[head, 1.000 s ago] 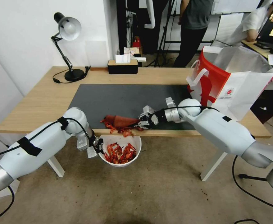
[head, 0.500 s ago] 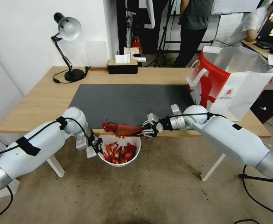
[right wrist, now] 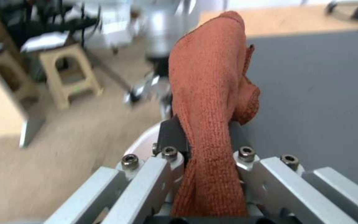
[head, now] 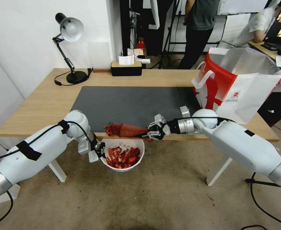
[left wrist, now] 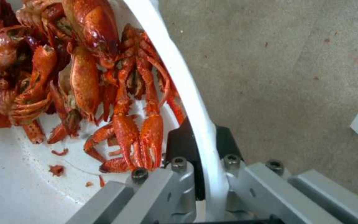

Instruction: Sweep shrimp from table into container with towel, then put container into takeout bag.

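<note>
**Last shrimp going over the edge**

Over the past second the right arm has drawn the towel (head: 127,130) from the mat to the table's (head: 41,105) front edge, and the loose pieces that lay ahead of it are mostly gone from the top; the heap in the bowl looks fuller.

Starting at the left, the left gripper (head: 99,152) is clamped on the rim of the container (head: 140,147), one pad inside the wall and one outside, holding the bowl just below the table edge. The shrimp (left wrist: 84,81) lie heaped inside, directly beside those pads. A few red pieces (head: 108,130) cling at the towel's far tip, right above the bowl.

Further right, the right gripper (head: 149,132) is closed on one end of the towel, the cloth sticking out ahead of its fingers along the table edge. Well beyond that gripper's arm, the takeout bag (head: 239,86) stands open on the table's right end.

The sweeping step seems nearly finished. The next move probably calls for knocking the last pieces off the edge, then carrying the bowl level up to the bag's mouth.
</note>
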